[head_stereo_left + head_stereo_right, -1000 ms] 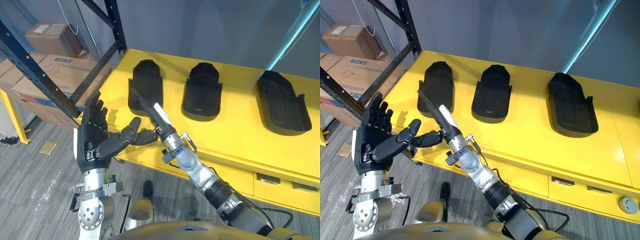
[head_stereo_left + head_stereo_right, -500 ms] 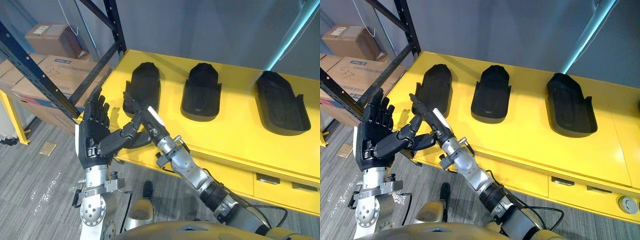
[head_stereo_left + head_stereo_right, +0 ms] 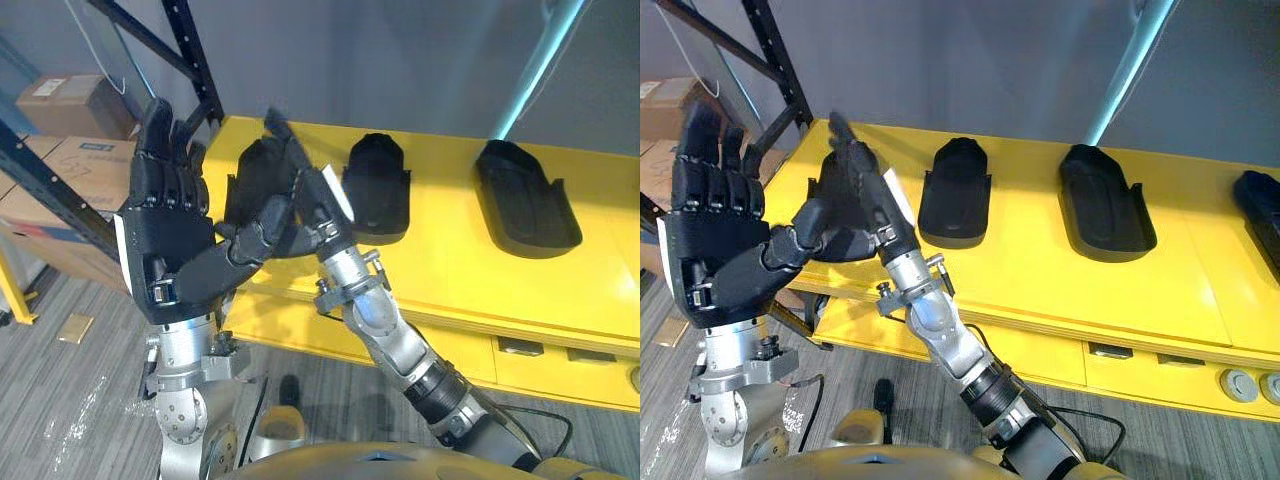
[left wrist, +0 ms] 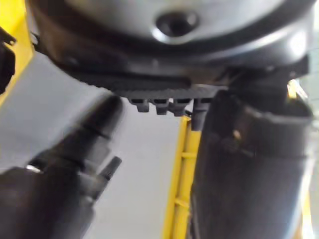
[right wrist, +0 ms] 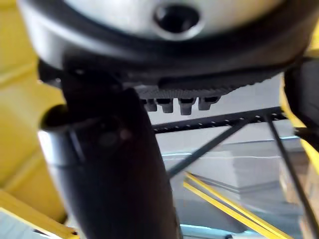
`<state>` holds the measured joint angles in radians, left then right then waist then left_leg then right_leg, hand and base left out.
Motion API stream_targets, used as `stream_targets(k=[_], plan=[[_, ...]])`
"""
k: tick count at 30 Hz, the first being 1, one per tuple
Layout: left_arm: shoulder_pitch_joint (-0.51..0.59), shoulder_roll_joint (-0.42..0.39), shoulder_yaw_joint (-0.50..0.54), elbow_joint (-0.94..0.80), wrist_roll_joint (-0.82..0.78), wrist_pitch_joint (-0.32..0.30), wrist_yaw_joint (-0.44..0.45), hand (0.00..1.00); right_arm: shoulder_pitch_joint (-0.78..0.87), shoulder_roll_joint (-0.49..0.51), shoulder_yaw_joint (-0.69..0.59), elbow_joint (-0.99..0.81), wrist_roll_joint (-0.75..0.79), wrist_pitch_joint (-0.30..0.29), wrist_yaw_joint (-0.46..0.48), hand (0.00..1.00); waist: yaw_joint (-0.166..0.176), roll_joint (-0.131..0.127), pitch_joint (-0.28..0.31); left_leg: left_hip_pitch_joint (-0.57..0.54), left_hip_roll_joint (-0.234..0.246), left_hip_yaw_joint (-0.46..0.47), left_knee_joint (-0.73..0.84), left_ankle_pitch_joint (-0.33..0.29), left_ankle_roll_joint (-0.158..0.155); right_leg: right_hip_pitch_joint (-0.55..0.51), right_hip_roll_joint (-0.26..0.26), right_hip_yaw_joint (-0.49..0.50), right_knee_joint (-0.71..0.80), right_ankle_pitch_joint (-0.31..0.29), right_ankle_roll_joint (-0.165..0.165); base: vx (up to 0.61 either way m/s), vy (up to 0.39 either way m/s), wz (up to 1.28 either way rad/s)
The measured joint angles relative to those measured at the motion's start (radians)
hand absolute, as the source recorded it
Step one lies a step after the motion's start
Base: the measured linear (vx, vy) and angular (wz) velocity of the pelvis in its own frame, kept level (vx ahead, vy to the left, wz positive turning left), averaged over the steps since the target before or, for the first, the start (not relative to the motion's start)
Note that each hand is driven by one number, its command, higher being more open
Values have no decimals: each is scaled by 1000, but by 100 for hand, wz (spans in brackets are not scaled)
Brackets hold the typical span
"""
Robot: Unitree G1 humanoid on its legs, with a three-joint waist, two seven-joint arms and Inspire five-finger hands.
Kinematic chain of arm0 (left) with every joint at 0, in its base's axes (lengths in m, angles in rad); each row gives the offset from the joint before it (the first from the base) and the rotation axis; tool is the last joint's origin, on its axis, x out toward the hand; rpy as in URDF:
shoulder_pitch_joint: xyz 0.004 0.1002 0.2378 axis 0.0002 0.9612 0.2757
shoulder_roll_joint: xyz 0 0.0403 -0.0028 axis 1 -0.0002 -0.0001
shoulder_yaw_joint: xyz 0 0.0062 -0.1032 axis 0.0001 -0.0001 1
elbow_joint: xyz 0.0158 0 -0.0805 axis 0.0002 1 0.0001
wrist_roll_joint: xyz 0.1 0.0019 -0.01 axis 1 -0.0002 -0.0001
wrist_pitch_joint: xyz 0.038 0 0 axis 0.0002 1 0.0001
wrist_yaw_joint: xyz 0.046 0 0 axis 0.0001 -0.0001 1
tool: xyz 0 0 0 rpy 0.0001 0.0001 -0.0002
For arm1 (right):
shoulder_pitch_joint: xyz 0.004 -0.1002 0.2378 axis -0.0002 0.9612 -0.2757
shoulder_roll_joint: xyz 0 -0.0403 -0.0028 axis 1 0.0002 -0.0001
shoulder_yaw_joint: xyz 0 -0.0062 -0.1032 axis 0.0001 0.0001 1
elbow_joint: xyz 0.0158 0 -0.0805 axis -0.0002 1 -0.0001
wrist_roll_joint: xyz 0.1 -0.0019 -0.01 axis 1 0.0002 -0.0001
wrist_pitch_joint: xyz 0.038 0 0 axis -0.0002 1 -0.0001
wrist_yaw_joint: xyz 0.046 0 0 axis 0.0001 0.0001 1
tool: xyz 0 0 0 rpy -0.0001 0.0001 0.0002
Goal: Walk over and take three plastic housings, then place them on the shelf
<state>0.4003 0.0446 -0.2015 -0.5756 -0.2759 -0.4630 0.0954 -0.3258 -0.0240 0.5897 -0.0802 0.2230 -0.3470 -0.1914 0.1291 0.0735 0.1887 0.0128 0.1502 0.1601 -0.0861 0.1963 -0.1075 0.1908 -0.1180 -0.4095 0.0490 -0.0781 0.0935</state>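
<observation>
At the left end of the worktop (image 3: 460, 270), my right hand (image 3: 300, 195) is straight-fingered and raised high, and my left hand (image 3: 160, 250) is open just beside it. This is the first pick-up, I judge. Next the hands must clamp the leftmost housing and lift it.

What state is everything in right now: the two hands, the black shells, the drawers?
Left hand: open, raised, holding nothing.
Right hand: open, fingers straight, holding nothing.
Leftmost housing: lying on the yellow table, partly hidden behind the hands.
Second housing: lying on the table, untouched.
Third housing: lying on the table, untouched.
Fourth housing: on the table, cut by the view's edge.
Drawers: shut.
</observation>
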Motion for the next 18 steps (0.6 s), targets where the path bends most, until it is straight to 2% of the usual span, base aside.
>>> stream_targets(k=[1, 3, 7, 8, 9, 11, 14, 18], plan=[[4, 3, -27, 49, -32, 33, -9, 100, -3, 27, -36, -82, -9, -1, 2, 100, -4, 4, -6, 0, 0, 3, 0, 1, 2, 0, 0, 2, 0, 3, 2, 33, -24, -7], [8, -20, -115, 47, -76, 37, -26, 100, 0, 31, -83, -96, -32, 12, 24, 100, -12, -11, -25, 0, 0, 8, 0, 1, 3, -1, 0, 5, -2, 5, 1, 44, -24, -6], [-7, 7, -91, 155, -53, 130, -26, 100, 0, 30, -114, -158, -32, 142, 64, 100, -42, -12, -36, 11, 4, 31, -1, -5, 4, -6, 7, 36, -4, 9, 1, 10, -19, -19], [4, 11, -81, 207, -51, 165, -12, 100, 1, 21, -117, -175, -31, 174, 104, 100, -55, -13, -36, 11, 4, 37, -2, -9, 4, -6, 9, 44, -15, 15, 1, 1, -15, -27], [3, 11, -73, 252, -49, 198, 1, 100, 1, 8, -126, -179, -29, 205, 150, 100, -54, -13, -36, 10, 7, 48, -2, -10, 4, -13, 11, 55, -21, 20, 0, 0, -8, -24], [3, 11, -63, 271, -49, 229, 13, 100, 14, -20, -131, -178, -26, 241, 201, 100, -54, -18, -36, 2, 9, 54, -3, -10, 4, -23, 13, 59, -24, 25, -2, -1, -7, -10], [-2, 11, -50, 251, -31, 226, 33, 100, 70, -56, -136, -156, -19, 278, 255, 100, -52, -25, -37, -2, 9, 55, -1, -7, 7, -25, 14, 58, -28, 32, -4, 0, 0, 0], [-19, 9, -21, 240, -27, 223, 53, 100, 98, -64, -141, -127, -19, 283, 273, 100, -63, -27, -36, -2, 8, 55, -3, -4, 9, -25, 13, 59, -28, 34, -5, 0, 0, 0]])
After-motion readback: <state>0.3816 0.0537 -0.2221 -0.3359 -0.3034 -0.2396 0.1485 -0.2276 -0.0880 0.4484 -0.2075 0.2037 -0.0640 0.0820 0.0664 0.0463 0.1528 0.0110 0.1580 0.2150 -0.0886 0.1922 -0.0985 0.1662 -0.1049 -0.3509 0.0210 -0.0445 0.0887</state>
